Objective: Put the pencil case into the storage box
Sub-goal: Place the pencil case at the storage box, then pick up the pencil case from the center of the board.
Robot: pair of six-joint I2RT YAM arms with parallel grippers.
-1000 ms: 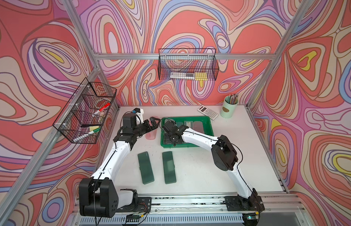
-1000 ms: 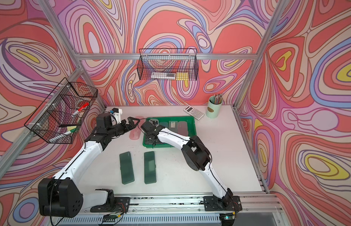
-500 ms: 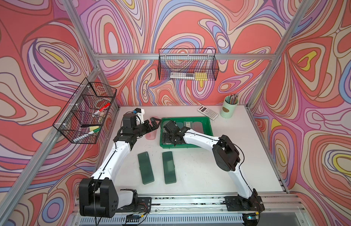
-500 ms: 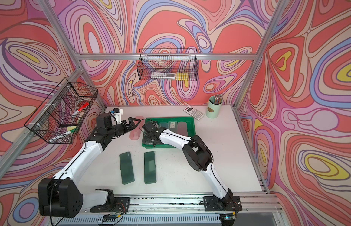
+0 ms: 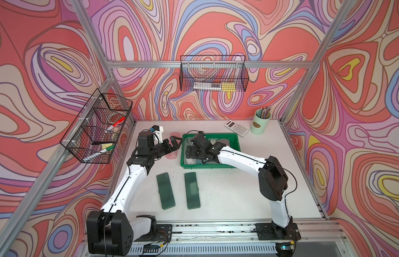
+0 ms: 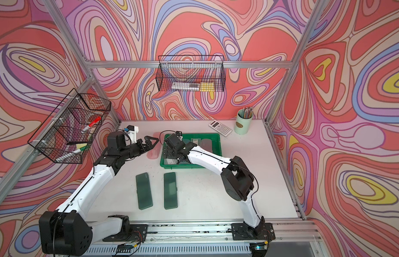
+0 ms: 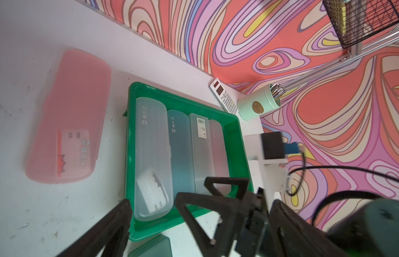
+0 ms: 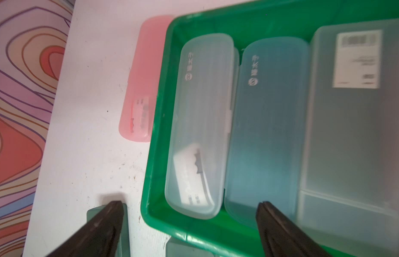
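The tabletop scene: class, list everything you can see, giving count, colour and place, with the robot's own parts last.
storage box: one, bright green, towards the table's back
cases in the box: four, side by side: frosted white case, teal case, clear case with a barcode label, pinkish case
pink pencil case: one, on the table left of the box
dark green pencil cases: two, flat in front of the box
calculator: one, white, at the back
pencil cup: one, mint green, back right corner
wire baskets: two, black, left frame and back wall
table: one, white
left gripper: black, open, near the pink pencil case
right gripper: black, open, over the box's left end
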